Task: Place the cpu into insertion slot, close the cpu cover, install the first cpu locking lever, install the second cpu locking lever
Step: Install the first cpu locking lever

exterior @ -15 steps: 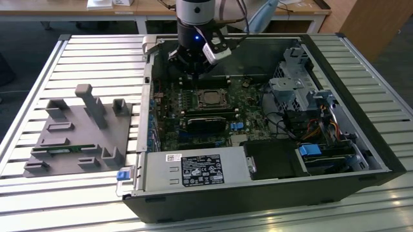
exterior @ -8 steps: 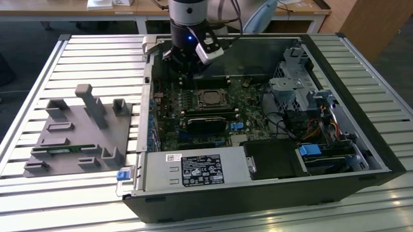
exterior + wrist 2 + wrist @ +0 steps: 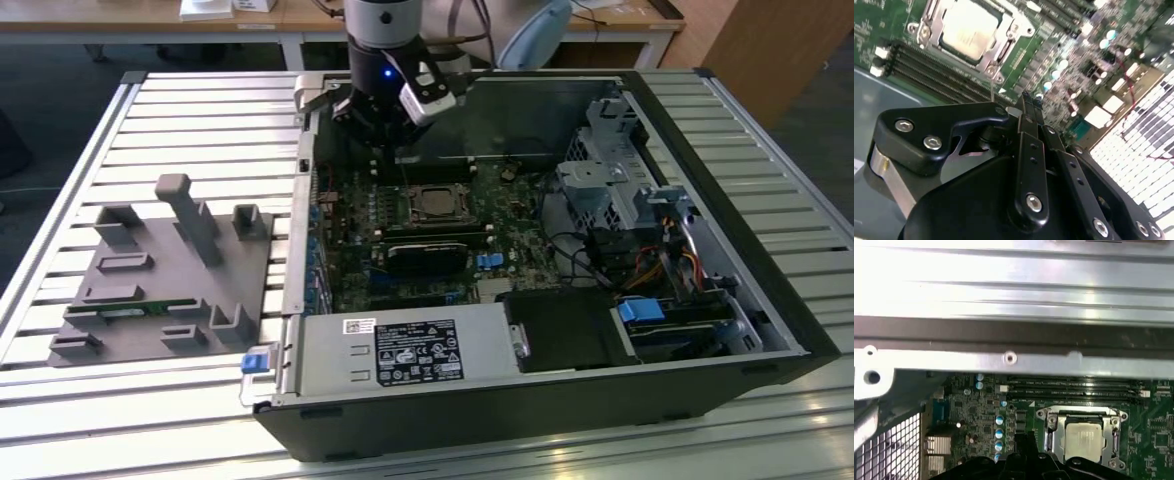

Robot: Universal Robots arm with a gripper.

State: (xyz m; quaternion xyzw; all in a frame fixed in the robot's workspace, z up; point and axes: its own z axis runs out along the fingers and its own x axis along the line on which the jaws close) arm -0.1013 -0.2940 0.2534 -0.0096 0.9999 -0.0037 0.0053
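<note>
The cpu lies flat in the insertion slot, its silvery top showing in both wrist views. The cpu cover frames it and looks to be lying down around the chip. A thin pale rod stands up by the socket corner nearest my fingers. My gripper hovers above the motherboard beside the socket, towards the case's back wall, fingers shut with nothing between them. In the exterior view the gripper hangs just behind the socket.
The open computer case lies on a slatted table. Memory slots run beside the socket, and a black module sits in front of it. A case rail crosses above. A grey fixture plate stands at the exterior view's left.
</note>
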